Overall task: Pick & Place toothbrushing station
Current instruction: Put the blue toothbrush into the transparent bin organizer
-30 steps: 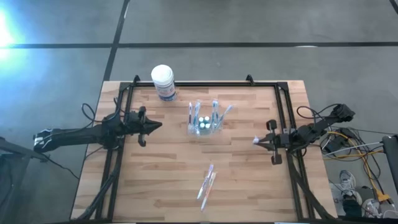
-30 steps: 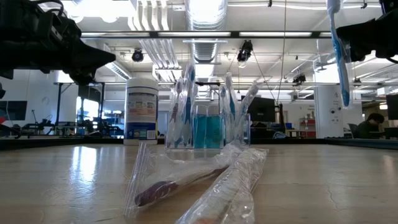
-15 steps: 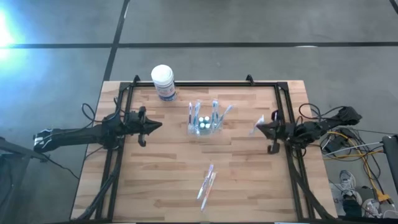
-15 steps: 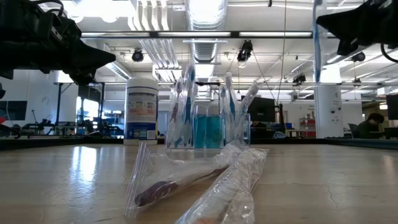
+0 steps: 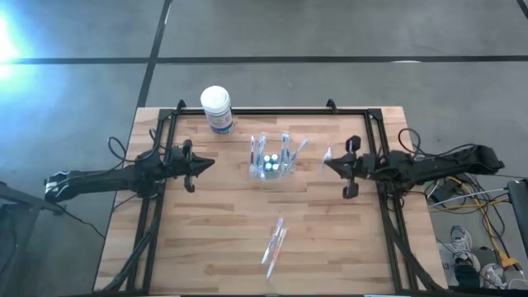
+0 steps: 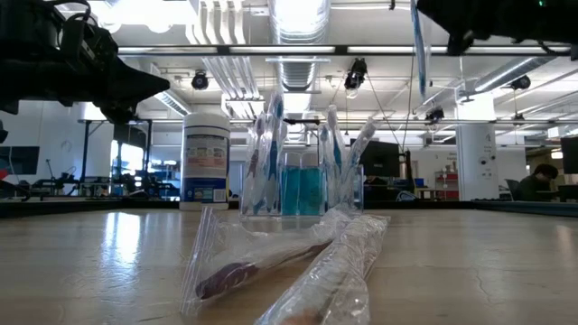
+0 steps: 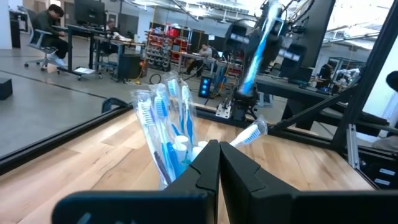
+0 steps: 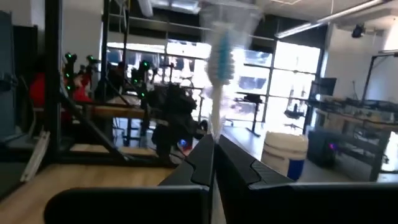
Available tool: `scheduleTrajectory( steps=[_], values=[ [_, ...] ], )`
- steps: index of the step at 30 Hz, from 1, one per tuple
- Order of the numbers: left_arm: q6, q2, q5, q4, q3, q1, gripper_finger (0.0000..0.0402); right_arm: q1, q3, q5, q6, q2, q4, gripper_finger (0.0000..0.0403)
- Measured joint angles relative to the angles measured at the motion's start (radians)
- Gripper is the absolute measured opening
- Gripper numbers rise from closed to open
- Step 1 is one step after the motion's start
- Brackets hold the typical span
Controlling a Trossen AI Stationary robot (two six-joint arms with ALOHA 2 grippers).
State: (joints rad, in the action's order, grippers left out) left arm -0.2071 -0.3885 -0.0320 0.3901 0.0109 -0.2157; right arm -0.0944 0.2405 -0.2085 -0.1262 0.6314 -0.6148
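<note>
Toothbrushing station (image 5: 271, 163) stands mid-counter, already holding several brushes. Right end effector (image 5: 328, 162), clamped on a wrapped toothbrush (image 6: 420, 50), carries it toward the station; next comes lowering it into a slot. Left end effector (image 5: 208, 164) waits closed, empty.

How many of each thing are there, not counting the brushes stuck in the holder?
tub: 1
holder: 1
bagged brushes: 2
brush in right pincer: 1
Total: 5

We see the right gripper (image 5: 328, 162), clamping a wrapped toothbrush (image 6: 420, 50), now much nearer the toothbrushing station (image 5: 271, 166).
</note>
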Motion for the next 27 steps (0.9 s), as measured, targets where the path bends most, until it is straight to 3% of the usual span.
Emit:
scheduleTrajectory(
  steps=[10,13,20,27],
  values=[
    [0.0,0.0,0.0,-0.002,0.0,0.0,0.0014,0.082,0.276,0.042,-0.036,0.253,0.056,0.0008],
    [0.0,0.0,0.0,-0.002,0.0,0.0,0.0014,0.126,0.323,0.144,-0.042,0.335,-0.01,0.0008],
    [-0.001,0.0,0.0,-0.008,0.0,0.0,0.0014,0.237,0.293,0.328,0.039,0.501,-0.277,0.0008],
    [-0.001,0.0,0.0,-0.034,0.0,0.0,0.0014,0.312,0.14,0.337,0.105,0.72,-0.732,0.0008]
  ],
)
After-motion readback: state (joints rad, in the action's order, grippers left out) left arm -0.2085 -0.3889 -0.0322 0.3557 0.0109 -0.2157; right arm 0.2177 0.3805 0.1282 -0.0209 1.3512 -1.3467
